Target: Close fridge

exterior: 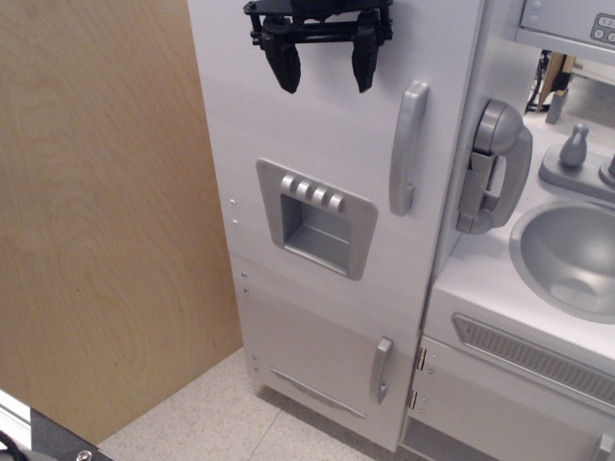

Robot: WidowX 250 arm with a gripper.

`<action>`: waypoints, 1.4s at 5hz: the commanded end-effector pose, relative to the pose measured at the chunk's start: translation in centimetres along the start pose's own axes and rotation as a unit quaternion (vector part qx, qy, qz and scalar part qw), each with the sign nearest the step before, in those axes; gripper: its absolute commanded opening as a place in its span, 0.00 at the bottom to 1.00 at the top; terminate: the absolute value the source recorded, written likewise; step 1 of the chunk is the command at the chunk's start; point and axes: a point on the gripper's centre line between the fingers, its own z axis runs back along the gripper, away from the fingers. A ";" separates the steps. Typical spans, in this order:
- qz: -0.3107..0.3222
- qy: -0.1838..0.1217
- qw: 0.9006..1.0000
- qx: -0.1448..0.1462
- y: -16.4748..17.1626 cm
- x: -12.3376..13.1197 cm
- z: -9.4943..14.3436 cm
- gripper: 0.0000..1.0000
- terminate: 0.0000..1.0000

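Note:
The white fridge door (317, 125) lies flush with the cabinet front; no grey interior shows. Its long vertical grey handle (408, 147) is at the door's right edge, and the recessed grey dispenser panel (315, 216) with its buttons sits below the middle. My black gripper (324, 67) is at the top of the view, in front of the door's upper part, left of the handle. Its two fingers (287, 65) point down and stand apart, holding nothing. I cannot tell whether they touch the door.
A smaller white lower door (317, 360) with a short grey handle (381, 369) is below. A grey toy phone (492, 165) hangs right of the fridge. A grey sink basin (572, 254) and faucet (575, 146) are at right. A plywood wall (106, 211) stands at left.

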 end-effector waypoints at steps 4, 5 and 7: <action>-0.050 -0.021 0.999 0.007 2.3 -5.0 4.9 1.00 0.00; -0.084 -0.011 0.996 0.026 2.4 -7.7 4.3 1.00 0.00; -0.084 -0.011 0.996 0.026 2.4 -7.7 4.3 1.00 1.00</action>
